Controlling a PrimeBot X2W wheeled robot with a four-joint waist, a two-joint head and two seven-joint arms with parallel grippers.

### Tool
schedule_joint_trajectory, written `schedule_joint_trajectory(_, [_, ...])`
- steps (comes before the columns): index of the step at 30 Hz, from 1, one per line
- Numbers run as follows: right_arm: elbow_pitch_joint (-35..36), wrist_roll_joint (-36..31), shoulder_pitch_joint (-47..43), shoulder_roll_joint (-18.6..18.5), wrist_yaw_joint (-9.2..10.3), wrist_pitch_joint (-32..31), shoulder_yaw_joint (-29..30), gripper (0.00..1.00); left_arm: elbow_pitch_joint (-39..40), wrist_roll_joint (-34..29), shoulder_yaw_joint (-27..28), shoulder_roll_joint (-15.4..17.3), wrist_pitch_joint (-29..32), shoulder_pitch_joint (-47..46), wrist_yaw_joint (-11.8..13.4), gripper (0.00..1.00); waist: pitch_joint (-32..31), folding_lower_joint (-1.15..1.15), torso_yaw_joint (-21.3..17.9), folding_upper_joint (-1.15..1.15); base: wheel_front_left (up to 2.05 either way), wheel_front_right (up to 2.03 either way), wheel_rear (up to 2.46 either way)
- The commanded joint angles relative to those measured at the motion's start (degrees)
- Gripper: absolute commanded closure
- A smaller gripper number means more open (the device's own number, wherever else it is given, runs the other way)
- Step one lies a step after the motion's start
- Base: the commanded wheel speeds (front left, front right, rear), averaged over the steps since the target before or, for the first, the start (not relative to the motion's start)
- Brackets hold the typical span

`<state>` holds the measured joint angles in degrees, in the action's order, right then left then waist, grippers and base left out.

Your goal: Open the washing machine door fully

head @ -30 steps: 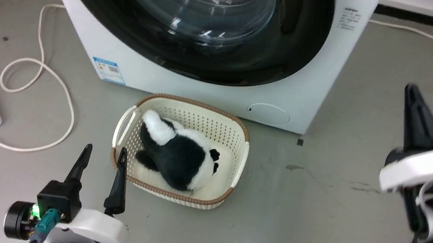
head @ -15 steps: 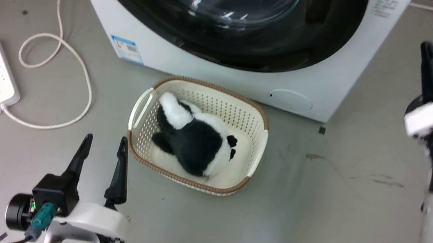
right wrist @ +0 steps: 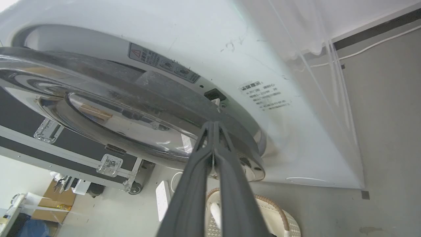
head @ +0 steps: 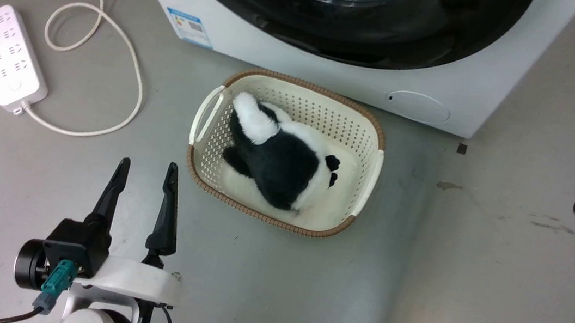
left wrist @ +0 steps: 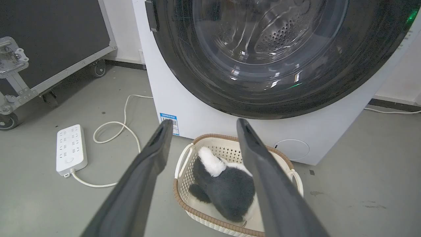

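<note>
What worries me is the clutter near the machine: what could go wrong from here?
1. The right gripper is shut, its tips at the thin edge of the washing machine door; on that glossy rim they may slip off.
2. The basket with the plush toy stands on the floor just before the machine; a low-moving arm might knock it.
3. The power strip and its cable lie on the robot's left; wheels could snag them.

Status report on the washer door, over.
Left pincer open, holding nothing. Right pincer shut, tips at the washing machine door rim. Door partly open. Basket on the floor below it.
</note>
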<state>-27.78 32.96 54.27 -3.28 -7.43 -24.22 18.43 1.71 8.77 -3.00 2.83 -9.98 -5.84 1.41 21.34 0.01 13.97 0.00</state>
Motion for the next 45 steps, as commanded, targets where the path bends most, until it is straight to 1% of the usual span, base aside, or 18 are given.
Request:
schedule_joint_trajectory(1, [-1.76, 1.19, 3.20, 0.24, -0.04, -1.00, 1.10, 1.00, 0.14, 0.37, -0.19, 0.04, -0.67, -1.15, 0.20, 0.00, 0.73, -0.01, 0.66, 0.00, 0.00, 0.00, 0.00])
schedule_joint_trajectory(4, [-5.33, 2.17, 7.21, 0.28, -0.04, -2.98, 3.32, 1.00, 0.05, 0.61, -0.62, 0.04, -1.03, -1.65, 0.21, 0.00, 1.56, -0.01, 1.44, 0.00, 0.00, 0.00, 0.00])
schedule_joint_trajectory(5, [-7.62, 2.41, 9.68, 0.29, -0.04, -4.62, 4.54, 1.00, 0.12, 0.75, -0.85, 0.04, -1.27, -1.92, 0.29, 0.00, 2.09, -0.01, 1.95, 0.00, 0.00, 0.00, 0.00])
schedule_joint_trajectory(6, [-7.62, 2.41, 9.68, 0.29, -0.04, -4.62, 4.54, 1.00, 0.12, 0.75, -0.85, 0.04, -1.27, -1.92, 0.29, 0.00, 2.09, -0.01, 1.95, 0.00, 0.00, 0.00, 0.00])
schedule_joint_trajectory(10, [-10.69, 2.01, 14.25, 0.00, -0.05, -6.49, 6.46, 1.00, 0.21, 0.88, -1.28, 0.04, -1.75, -2.22, 0.27, 0.00, 3.24, -0.01, 2.82, 0.00, 0.00, 0.00, 0.00])
schedule_joint_trajectory(12, [-13.23, 2.13, 17.81, -0.47, -0.05, -7.54, 8.88, 1.00, 0.13, 1.43, -1.72, 0.04, -2.23, -2.56, 0.52, 0.00, 4.00, -0.01, 3.71, 0.00, 0.00, 0.00, 0.00])
schedule_joint_trajectory(18, [-16.83, 2.45, 21.85, -0.88, -0.05, -9.64, 12.13, 1.00, 0.28, 2.13, -2.40, 0.04, -2.95, -3.08, 0.80, 0.00, 5.14, -0.01, 4.68, 0.00, 0.00, 0.00, 0.00])
schedule_joint_trajectory(25, [-20.70, 3.30, 24.19, -0.89, -0.05, -15.26, 15.09, 1.00, 0.30, 2.40, -2.53, 0.05, -3.78, -3.90, 0.94, 0.00, 5.63, -0.01, 5.22, 0.00, 0.00, 0.00, 0.00])
schedule_joint_trajectory(31, [-21.43, 5.60, 22.35, -0.31, -0.05, -20.85, 16.65, 1.00, 0.03, 2.03, -2.52, 0.05, -4.50, -3.73, 1.00, 0.00, 3.90, -0.01, 4.82, 0.00, 0.00, 0.00, 0.00])
schedule_joint_trajectory(35, [-21.75, 7.08, 19.58, 0.04, -0.06, -24.02, 17.46, 1.00, -0.12, 1.43, -2.75, 0.05, -4.98, -3.26, 1.05, 0.00, 1.69, -0.01, 4.47, 0.00, 0.00, 0.00, 0.00])
schedule_joint_trajectory(39, [-20.18, 9.92, 14.97, 0.33, -0.06, -26.56, 16.79, 1.00, -0.68, 0.86, -2.95, 0.05, -5.02, -2.02, 1.20, 0.00, -1.13, -0.01, 3.42, 0.00, 0.00, 0.00, 0.00])
schedule_joint_trajectory(41, [-20.10, 12.52, 12.78, 0.36, -0.06, -27.85, 14.57, 1.00, -1.30, 0.44, -3.16, 0.05, -5.02, -1.46, 1.21, 0.00, -2.50, -0.01, 3.17, 0.00, 0.00, 0.00, 0.00])
schedule_joint_trajectory(45, [-18.96, 19.01, 7.65, 0.38, -0.06, -28.86, 8.07, 1.00, -2.26, 0.03, -3.17, 0.05, -5.02, -0.33, 1.25, 0.00, -4.90, -0.01, 2.55, 0.00, 0.00, 0.00, 0.00])
